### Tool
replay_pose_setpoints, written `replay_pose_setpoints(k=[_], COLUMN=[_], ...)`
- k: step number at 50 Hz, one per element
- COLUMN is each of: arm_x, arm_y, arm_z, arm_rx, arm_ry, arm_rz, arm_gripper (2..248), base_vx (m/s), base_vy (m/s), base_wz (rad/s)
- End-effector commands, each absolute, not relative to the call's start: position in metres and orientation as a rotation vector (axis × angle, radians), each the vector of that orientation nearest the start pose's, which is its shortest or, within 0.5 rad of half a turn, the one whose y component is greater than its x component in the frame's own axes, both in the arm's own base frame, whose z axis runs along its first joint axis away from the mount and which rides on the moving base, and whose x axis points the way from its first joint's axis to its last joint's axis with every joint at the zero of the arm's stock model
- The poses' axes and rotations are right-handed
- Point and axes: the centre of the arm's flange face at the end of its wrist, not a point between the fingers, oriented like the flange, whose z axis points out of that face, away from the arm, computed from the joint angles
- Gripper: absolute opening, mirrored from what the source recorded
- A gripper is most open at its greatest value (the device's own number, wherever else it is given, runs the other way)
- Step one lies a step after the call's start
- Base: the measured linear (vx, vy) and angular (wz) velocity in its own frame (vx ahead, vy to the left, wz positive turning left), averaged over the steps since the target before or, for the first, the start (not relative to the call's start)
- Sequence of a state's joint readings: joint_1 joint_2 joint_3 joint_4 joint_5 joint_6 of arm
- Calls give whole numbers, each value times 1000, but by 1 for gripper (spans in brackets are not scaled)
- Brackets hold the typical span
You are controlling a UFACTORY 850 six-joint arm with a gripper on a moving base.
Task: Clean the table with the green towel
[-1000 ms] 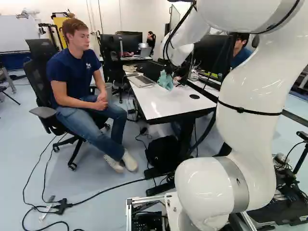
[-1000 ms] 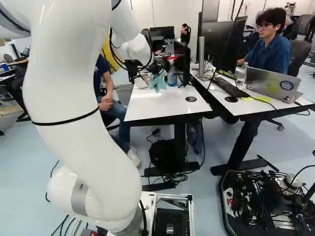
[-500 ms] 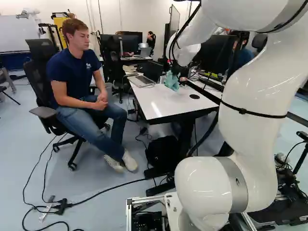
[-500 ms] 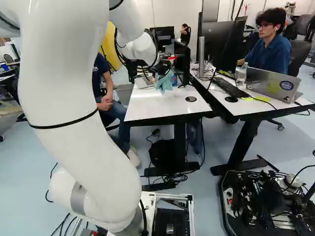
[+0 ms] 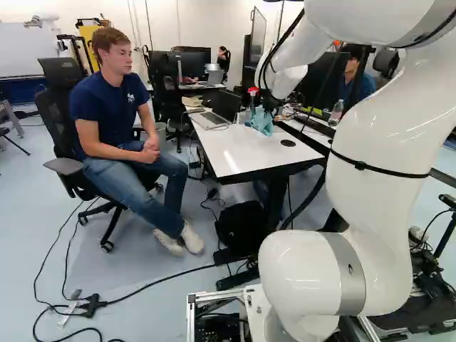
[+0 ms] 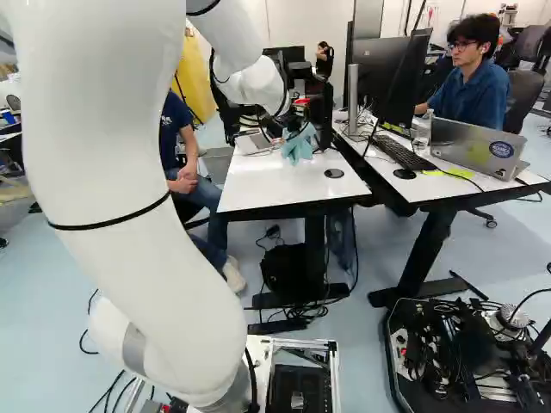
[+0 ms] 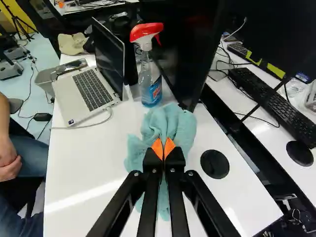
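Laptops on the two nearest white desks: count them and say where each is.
2. One laptop is open beside the spray bottle; the other laptop is on the neighbouring desk, at the right of the right base view. The monitor may hide more.

Behind are a white wall (image 5: 167, 25) and a whiteboard (image 5: 25, 55); a black office chair (image 5: 60, 77) stands on pale blue floor (image 5: 32, 199).
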State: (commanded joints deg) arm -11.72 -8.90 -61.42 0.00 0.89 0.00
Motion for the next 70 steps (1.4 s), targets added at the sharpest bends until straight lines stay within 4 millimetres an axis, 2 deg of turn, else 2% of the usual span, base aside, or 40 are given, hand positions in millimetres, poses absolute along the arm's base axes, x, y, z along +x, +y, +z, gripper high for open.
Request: replay_pose_setpoints(k=[10,21,70], arm_x=[547,548,580], arm_y=[-127,-130,-145], arm_z=[555,553,494], arm_rx=[-2883,-2887,-2944], arm_ry=[331,339,363], arm_rz=[-1450,-1444,-1305], arm_gripper=[25,25,25], base_vx=[0,0,0], base_vy=[0,0,0], base_wz=[0,0,0])
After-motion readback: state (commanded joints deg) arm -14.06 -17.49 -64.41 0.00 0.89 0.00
